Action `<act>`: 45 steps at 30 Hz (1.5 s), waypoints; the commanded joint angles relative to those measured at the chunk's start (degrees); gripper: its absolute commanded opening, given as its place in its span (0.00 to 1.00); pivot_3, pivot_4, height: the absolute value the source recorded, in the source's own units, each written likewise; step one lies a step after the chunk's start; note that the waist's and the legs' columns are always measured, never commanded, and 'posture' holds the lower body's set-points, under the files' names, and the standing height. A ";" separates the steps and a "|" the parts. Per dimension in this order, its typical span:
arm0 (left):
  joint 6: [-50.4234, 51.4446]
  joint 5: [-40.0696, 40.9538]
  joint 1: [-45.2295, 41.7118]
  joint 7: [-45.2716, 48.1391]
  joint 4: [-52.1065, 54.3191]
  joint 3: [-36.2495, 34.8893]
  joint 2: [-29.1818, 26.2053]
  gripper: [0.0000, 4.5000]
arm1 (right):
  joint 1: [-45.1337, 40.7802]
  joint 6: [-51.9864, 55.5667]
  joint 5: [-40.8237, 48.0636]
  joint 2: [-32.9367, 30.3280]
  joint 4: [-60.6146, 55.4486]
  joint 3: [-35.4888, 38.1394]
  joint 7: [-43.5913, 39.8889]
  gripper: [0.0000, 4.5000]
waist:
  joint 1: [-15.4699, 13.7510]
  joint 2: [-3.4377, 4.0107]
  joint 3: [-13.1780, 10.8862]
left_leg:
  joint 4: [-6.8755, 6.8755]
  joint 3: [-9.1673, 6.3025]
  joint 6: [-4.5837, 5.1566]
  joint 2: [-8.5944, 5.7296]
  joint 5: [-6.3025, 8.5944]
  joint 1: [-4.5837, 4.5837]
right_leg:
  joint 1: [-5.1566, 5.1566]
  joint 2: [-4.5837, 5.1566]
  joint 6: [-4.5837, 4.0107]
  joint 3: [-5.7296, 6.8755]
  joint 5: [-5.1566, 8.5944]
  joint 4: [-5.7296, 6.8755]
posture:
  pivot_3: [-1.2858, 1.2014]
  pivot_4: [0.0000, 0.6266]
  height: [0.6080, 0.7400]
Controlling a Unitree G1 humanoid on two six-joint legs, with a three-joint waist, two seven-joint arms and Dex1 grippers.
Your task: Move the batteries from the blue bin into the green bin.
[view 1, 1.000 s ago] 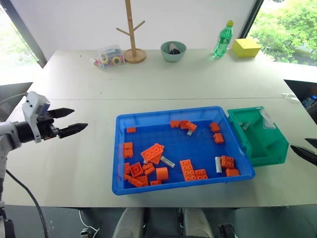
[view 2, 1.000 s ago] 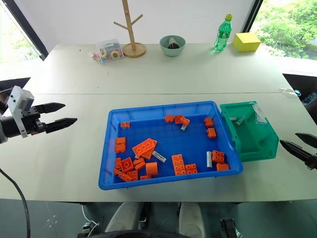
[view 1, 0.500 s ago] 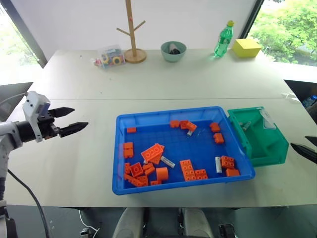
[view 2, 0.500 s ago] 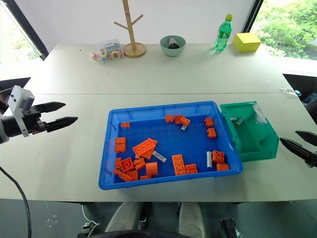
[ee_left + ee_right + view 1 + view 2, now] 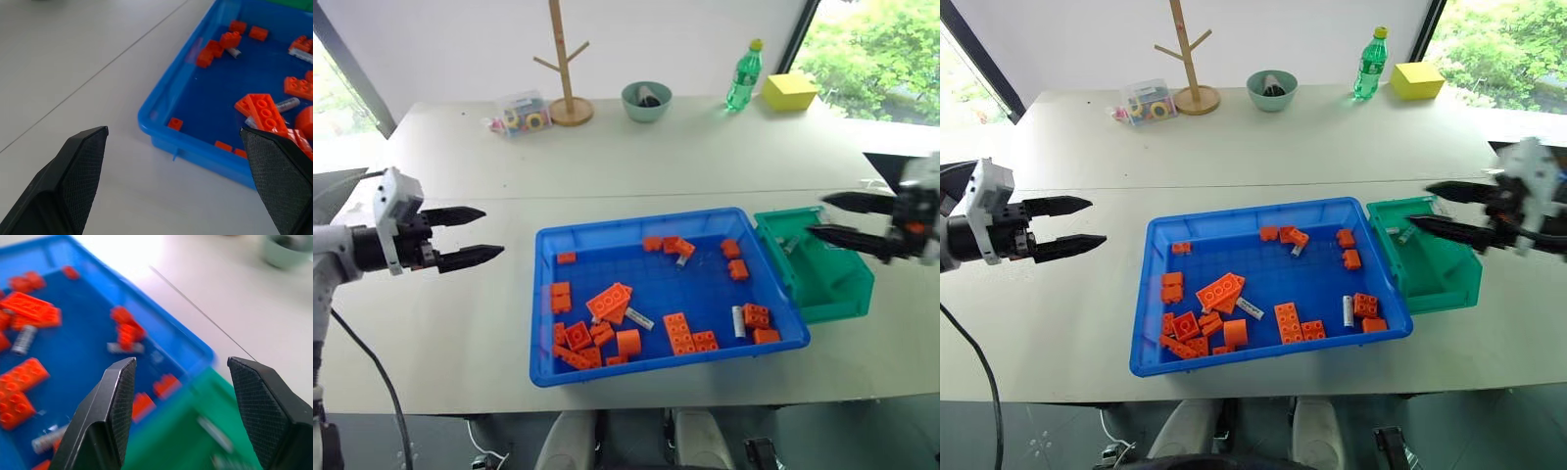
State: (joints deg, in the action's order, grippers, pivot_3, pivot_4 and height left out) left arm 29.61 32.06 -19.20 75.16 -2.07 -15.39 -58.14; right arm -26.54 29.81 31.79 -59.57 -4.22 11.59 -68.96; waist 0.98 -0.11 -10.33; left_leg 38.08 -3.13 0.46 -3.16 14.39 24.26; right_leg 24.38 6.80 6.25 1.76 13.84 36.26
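The blue bin point(image 5: 540, 305) sits at the table's front centre, holding orange bricks point(image 5: 613, 301) and slim silver batteries point(image 5: 642, 319), one near its right side point(image 5: 737, 321) and one at the back point(image 5: 683, 258). The green bin point(image 5: 837, 294) touches its right end, with a battery point(image 5: 1405, 235) lying inside. My right gripper point(image 5: 816, 215) hovers open over the green bin's near-left part, pointing left toward the blue bin. My left gripper point(image 5: 492, 231) is open above bare table left of the blue bin, pointing at it. Neither holds anything. The left wrist view shows a battery point(image 5: 286, 104) beside bricks.
Along the far edge stand a wooden mug tree point(image 5: 566, 69), a clear box of coloured pieces point(image 5: 521, 111), a pale-green bowl point(image 5: 646, 100), a green bottle point(image 5: 740, 76) and a yellow box point(image 5: 790, 91). Bare tabletop lies between them and the bins.
My right gripper has swung up and left from the table's right edge to above the green bin. The left gripper has edged right toward the blue bin. Both stay open.
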 commanded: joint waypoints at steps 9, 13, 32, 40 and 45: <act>0.22 2.04 1.86 4.01 8.88 3.27 -0.61 1.00 | -17.39 -5.66 -14.31 19.03 3.81 -32.66 -8.49 0.68 | -0.36 -0.04 -0.03 | 0.02 -0.06 -0.06 -0.18 -0.03 0.19 | 0.15 0.00 0.23 0.07 -0.15 0.08 | 0.52 0.24 0.72; 1.16 2.99 4.11 4.23 11.07 2.38 -1.17 1.00 | -17.62 -9.41 -18.36 22.70 6.38 -37.96 -11.26 0.68 | -0.18 -0.03 -0.03 | 0.02 -0.05 -0.07 -0.20 -0.04 0.16 | 0.19 -0.02 0.27 0.05 -0.17 0.15 | 0.52 0.24 0.72; 2.80 5.09 4.66 0.75 13.25 1.62 -0.44 1.00 | -22.39 -12.89 -23.12 35.48 15.78 -40.33 -11.63 0.99 | -0.03 -0.04 -0.03 | 0.07 -0.12 -0.34 -0.20 -0.20 0.07 | 0.41 -0.09 0.23 0.01 -0.15 0.83 | 0.52 0.24 0.72; 2.67 5.29 4.75 1.39 13.57 2.06 -1.14 1.00 | -22.38 -17.46 -27.35 39.34 23.91 -41.21 -8.94 0.99 | 0.12 -0.05 -0.03 | 0.06 -0.11 -0.37 -0.19 -0.22 0.08 | 0.48 -0.12 0.22 -0.02 -0.14 0.90 | 0.52 0.24 0.72; 2.61 5.24 5.20 1.45 13.75 1.88 -1.34 1.00 | -23.13 -18.48 -28.40 40.88 27.19 -40.44 -8.44 0.99 | 0.11 -0.05 -0.03 | 0.06 -0.11 -0.40 -0.20 -0.24 0.08 | 0.48 -0.12 0.22 -0.03 -0.14 0.90 | 0.52 0.24 0.72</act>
State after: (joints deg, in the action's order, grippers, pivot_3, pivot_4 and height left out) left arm 32.27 36.75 -13.84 76.39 10.29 -12.16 -58.42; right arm -48.30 12.27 3.39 -19.30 23.20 -30.04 -77.39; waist 1.09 -0.16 -10.36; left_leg 38.14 -3.23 0.06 -3.36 14.15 24.34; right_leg 24.86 6.68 6.47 1.73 13.69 37.17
